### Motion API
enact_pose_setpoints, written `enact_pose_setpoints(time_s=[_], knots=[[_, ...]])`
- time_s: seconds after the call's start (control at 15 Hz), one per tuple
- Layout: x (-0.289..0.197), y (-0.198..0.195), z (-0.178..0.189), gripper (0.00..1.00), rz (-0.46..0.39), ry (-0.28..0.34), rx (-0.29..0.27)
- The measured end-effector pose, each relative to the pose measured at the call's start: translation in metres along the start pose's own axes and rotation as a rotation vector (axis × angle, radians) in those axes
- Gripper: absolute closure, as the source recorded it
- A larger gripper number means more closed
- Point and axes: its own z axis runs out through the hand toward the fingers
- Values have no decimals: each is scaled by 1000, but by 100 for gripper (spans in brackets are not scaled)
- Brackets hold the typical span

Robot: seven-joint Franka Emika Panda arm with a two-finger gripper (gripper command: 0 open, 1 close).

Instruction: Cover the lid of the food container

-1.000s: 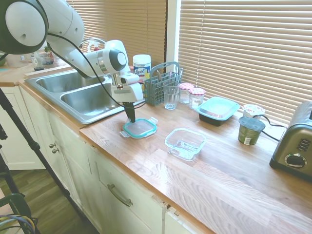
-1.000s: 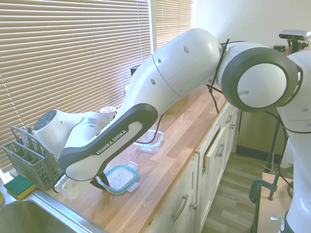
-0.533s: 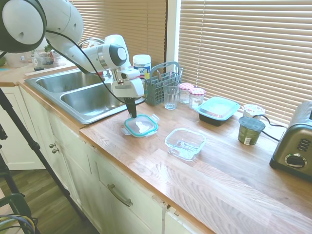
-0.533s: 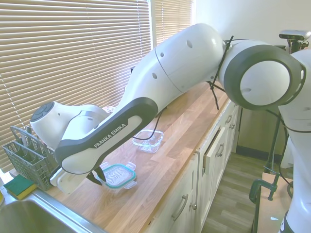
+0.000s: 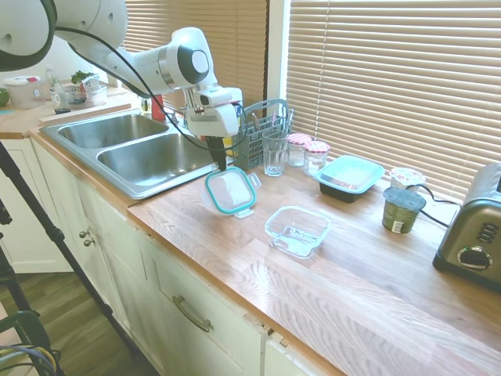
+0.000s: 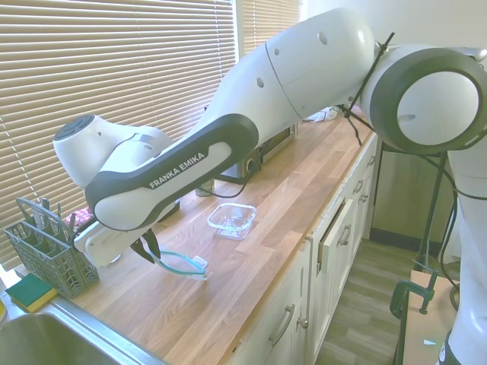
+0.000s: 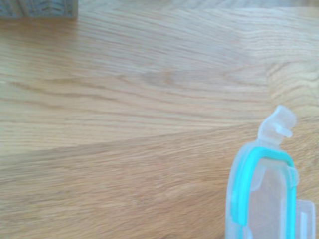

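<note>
Lid (image 5: pixel 230 190) in our gripper's (image 5: pixel 221 164) clenched fingers, tilted above the counter (image 5: pixel 258 262), apart from food container (image 5: pixel 297 230).

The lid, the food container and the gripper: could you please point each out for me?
lid (image 5: pixel 232 191), first exterior view, clear centre panel.
food container (image 5: pixel 297 230), first exterior view, glass base.
gripper (image 5: pixel 221 162), first exterior view, fingertips.

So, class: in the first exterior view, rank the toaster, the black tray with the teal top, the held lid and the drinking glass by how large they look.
1. toaster, although cropped
2. black tray
3. lid, tilted in the gripper, so unsure against the tray
4. drinking glass
</note>
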Motion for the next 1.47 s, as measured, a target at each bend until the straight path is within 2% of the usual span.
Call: enact_pose_setpoints(time_s=[0.73,1.47], knots=[[44,25,-31,100,9,-28,48],[116,67,-32,100,27,-62,69]])
